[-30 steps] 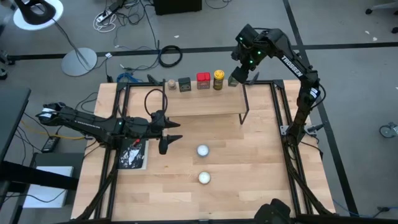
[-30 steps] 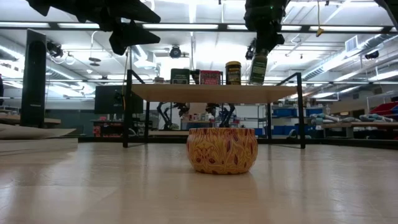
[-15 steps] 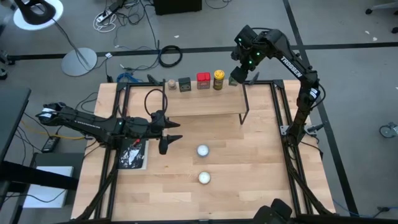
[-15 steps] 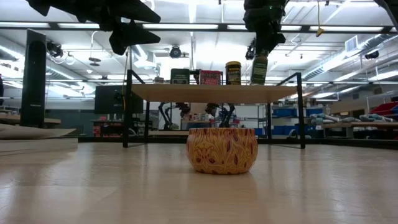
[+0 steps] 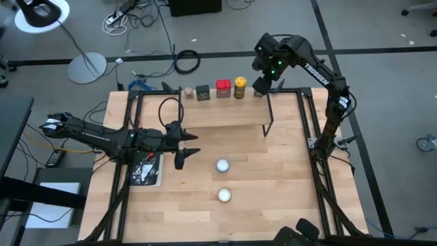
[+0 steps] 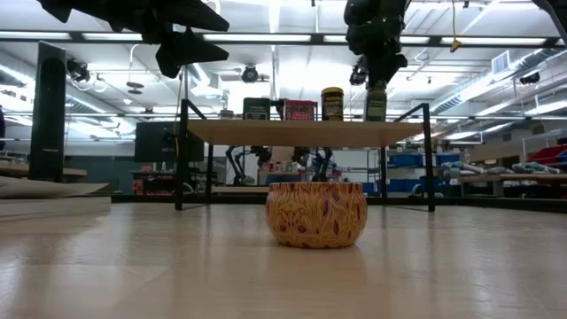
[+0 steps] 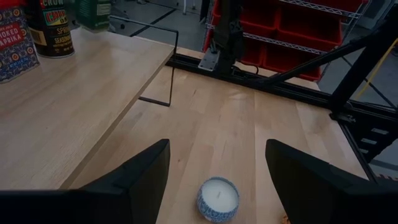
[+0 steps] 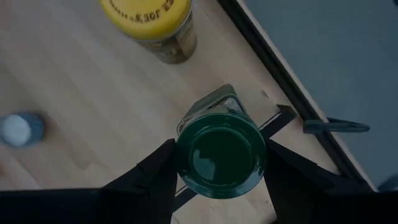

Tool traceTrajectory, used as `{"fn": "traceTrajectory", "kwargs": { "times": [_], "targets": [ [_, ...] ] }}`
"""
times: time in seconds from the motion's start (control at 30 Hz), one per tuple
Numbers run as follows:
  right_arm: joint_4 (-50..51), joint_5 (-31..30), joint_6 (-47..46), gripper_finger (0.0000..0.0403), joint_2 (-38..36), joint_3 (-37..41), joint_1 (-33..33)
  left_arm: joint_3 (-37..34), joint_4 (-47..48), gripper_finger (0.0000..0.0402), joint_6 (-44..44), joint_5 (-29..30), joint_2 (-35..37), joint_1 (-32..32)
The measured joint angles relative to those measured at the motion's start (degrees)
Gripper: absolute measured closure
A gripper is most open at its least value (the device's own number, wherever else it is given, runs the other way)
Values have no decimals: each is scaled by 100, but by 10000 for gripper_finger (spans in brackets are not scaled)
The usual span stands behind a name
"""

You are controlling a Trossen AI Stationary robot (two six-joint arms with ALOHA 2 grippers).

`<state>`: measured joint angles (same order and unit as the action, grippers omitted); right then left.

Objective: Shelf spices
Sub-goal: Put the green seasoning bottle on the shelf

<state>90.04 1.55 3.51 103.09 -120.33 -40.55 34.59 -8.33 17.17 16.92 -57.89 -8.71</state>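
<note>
Moved: green-lidded glass spice jar [image 8: 221,151] now standing on light-wood shelf [image 6: 301,133] | right gripper [image 8: 219,163] reaching down, fingers bracketing lid | left gripper [image 5: 183,145] hovering, parted, holding nothing

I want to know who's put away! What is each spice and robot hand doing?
tan jar: upright on the shelf
dark square tin: upright on shelf
red box: upright on shelf
yellow-lidded jar: upright on shelf, lid on
green-lidded jar: upright at shelf's end, lid on, gripped
right end effector: shut on green-lidded jar
left end effector: open, empty, over the table
</note>
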Motion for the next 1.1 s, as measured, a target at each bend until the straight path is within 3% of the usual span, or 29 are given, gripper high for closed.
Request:
{"fn": "traceTrajectory", "kwargs": {
  "times": [1.1],
  "targets": [
    [-447,23,34,203,-26,459,-105,1,30,133,4,1,0,0]
  ]
}}
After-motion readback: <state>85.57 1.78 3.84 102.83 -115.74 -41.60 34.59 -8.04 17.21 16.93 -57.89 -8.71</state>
